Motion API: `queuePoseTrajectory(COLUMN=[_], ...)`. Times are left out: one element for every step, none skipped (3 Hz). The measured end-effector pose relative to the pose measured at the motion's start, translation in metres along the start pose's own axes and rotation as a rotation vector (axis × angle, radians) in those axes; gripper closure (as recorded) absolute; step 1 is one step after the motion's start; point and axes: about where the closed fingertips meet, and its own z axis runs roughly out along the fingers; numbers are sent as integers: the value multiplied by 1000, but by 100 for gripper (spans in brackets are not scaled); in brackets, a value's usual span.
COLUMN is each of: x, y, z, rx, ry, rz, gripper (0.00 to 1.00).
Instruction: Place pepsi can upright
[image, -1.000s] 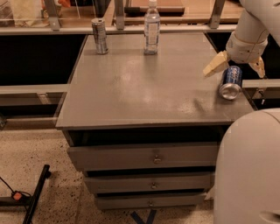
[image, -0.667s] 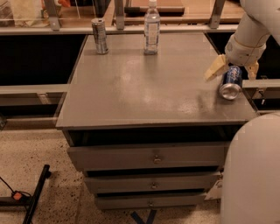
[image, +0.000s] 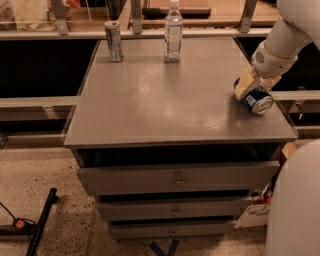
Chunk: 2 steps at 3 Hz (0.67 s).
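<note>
The tool (image: 248, 85) grips the can (image: 260, 101), tilted near the counter's (image: 150, 110) right edge, for righting.

1. Grey table (image: 150, 105): flat top, three drawers below, set on a speckled floor (image: 100, 200).
2. Back left corner of the top: slim silver can (image: 114, 41), upright.
3. Back edge, right of the silver can and well apart from it: clear water bottle (image: 173, 31), upright.
4. Near the right edge: pepsi can (image: 257, 99), on its side, silver end toward the camera.
5. Gripper (image: 248, 86): at the far end of the pepsi can, touching it.
</note>
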Motion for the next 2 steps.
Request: queuePoseTrajectory(x=[-7,-8], y=[24,56], z=[-3,-10], rx=[-30,52], ry=[-36,9], rz=[-220,-462], gripper=[88,100])
